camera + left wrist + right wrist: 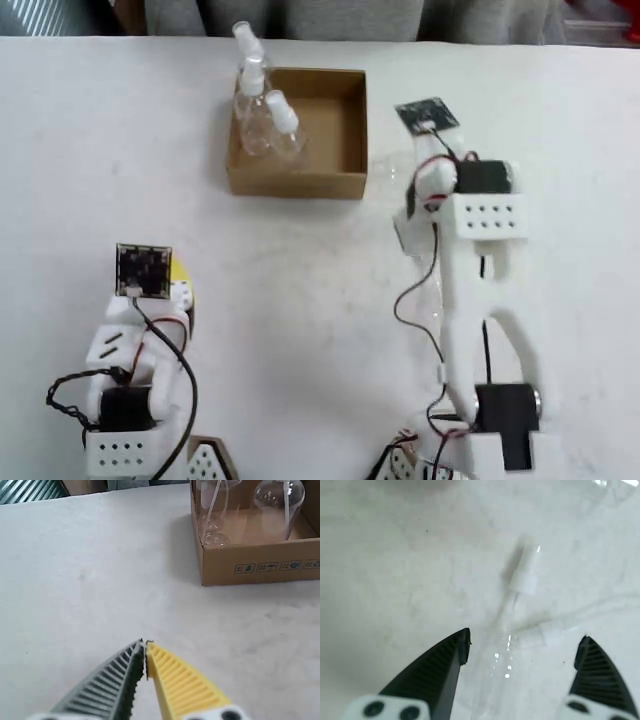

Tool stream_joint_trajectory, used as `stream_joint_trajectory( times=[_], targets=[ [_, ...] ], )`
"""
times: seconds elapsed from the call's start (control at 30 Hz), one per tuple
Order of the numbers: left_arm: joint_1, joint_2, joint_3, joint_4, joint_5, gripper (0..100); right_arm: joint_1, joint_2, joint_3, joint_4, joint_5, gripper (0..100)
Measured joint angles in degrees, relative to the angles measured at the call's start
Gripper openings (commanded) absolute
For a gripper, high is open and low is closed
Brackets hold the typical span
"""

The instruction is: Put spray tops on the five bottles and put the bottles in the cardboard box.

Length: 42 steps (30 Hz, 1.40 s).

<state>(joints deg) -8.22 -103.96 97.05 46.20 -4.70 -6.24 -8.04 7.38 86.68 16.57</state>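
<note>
Closest to the lens in the left wrist view, left gripper (145, 652): grey and yellow fingers pressed tip to tip, nothing between them. It sits low over bare table (300, 330), about 7 o'clock in the high view. My read is that it's idle and parked out of the working lane.

Next, cardboard box (295, 186) at 12 o'clock, open side up so things drop straight in. Inside, bottles (262, 120) bunched against its 9 o'clock wall, upright or slightly leaning. Three white spray heads are countable, so likely three done, two to go. They are clear plastic with rounded bodies and a thin dip tube visible inside.

Then right gripper (523, 645) at about 2 o'clock, just beside the box's 3 o'clock wall. Its fingers are spread wide and hold nothing, hanging over loose parts on the table. That reads as lined up for a pick.

Under it, white spray top (522, 580) lying flat with its thin tube trailing. A second white piece (545, 635) is near it; cannot tell if it's a top or a bottle neck. Any clear bottle outline there is faint, glints only, so probably slippery with edges hard to judge.
</note>
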Motion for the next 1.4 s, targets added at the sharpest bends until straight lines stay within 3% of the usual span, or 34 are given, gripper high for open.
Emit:
stream_joint_trajectory(
  times=[0.4,0.83,1.4],
  targets=[
    [0.0,0.0,0.0,0.0,0.0,2,-7.56,32.44,-35.78,-0.18,-10.46,29.5],
    [0.0,0.0,0.0,0.0,0.0,2,-7.91,63.03,-74.11,2.29,-13.01,29.4],
    [0.0,0.0,0.0,0.0,0.0,2,-8.44,70.24,-81.93,2.64,-13.1,13.2]
  ],
)
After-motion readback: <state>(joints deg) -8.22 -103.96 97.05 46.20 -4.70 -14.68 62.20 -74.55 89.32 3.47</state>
